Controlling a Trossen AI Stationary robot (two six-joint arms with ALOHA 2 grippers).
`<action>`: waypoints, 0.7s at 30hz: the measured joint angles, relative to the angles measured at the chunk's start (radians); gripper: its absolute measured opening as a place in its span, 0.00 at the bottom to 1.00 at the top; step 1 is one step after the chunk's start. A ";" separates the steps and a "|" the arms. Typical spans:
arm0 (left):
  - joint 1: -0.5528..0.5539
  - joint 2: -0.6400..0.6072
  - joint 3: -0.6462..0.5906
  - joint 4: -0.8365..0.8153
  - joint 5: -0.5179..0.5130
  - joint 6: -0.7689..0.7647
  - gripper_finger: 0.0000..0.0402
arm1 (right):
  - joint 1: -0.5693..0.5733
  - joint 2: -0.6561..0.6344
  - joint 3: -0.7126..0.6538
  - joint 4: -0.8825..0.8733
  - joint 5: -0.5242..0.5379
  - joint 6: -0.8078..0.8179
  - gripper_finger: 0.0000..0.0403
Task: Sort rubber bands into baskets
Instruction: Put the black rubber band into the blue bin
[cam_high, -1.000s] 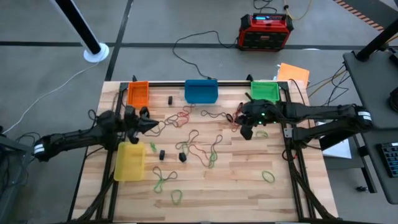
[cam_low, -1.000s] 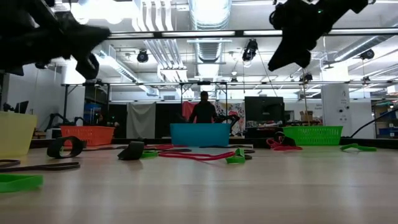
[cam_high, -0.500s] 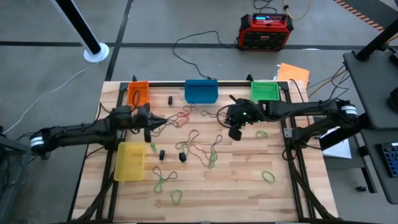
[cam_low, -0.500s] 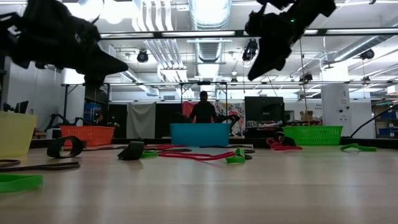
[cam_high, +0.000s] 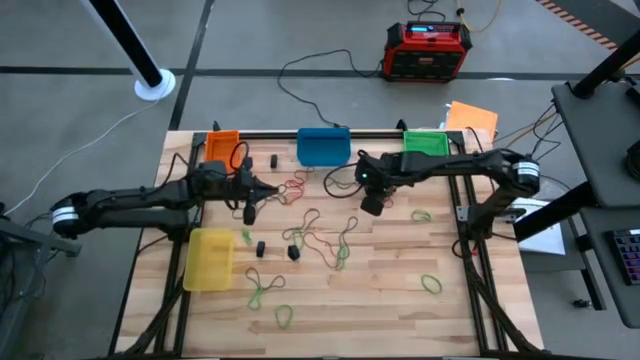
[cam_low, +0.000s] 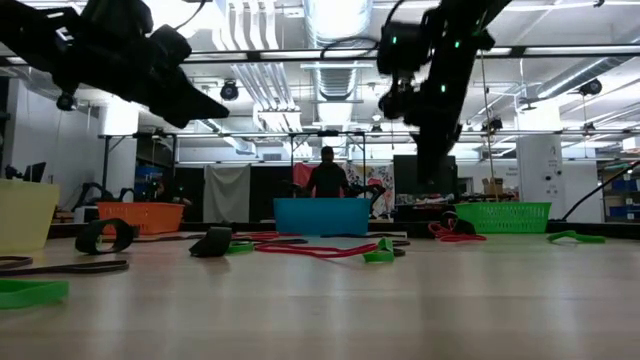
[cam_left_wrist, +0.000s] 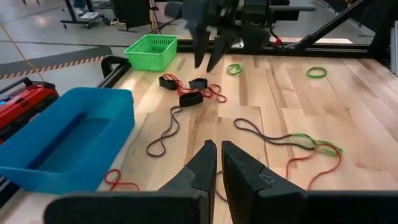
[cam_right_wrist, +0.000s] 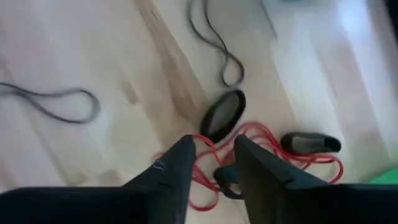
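**Both grippers over the band scatter**

Nearest the front edge, green bands (cam_high: 262, 291) lie loose on open wood. At nine o'clock the yellow basket (cam_high: 209, 259) stands with its long axis front to back. Beyond it the left arm reaches in flat from nine o'clock; the left gripper (cam_high: 251, 190) hovers above the table, fingers (cam_left_wrist: 200, 167) pressed nearly together, holding nothing. From three o'clock the right arm stretches level, wrist bent down; the right gripper (cam_high: 369, 203) hangs over red bands (cam_right_wrist: 261, 140), fingers slightly parted, empty. Mixed bands (cam_high: 322, 240) sprawl between them. Along the twelve o'clock edge sit orange (cam_high: 222, 151), blue (cam_high: 323, 146) and green (cam_high: 426, 146) baskets, well apart.
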 joint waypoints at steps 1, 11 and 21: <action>0.000 0.010 0.005 0.002 -0.004 0.007 0.02 | -0.009 0.019 -0.003 0.001 0.000 -0.016 0.32; 0.000 0.086 0.048 0.004 -0.026 0.031 0.02 | -0.064 0.140 -0.013 0.064 -0.003 -0.143 0.53; 0.000 0.133 0.050 0.013 -0.025 0.037 0.02 | -0.153 0.181 -0.045 0.168 -0.065 -0.105 0.56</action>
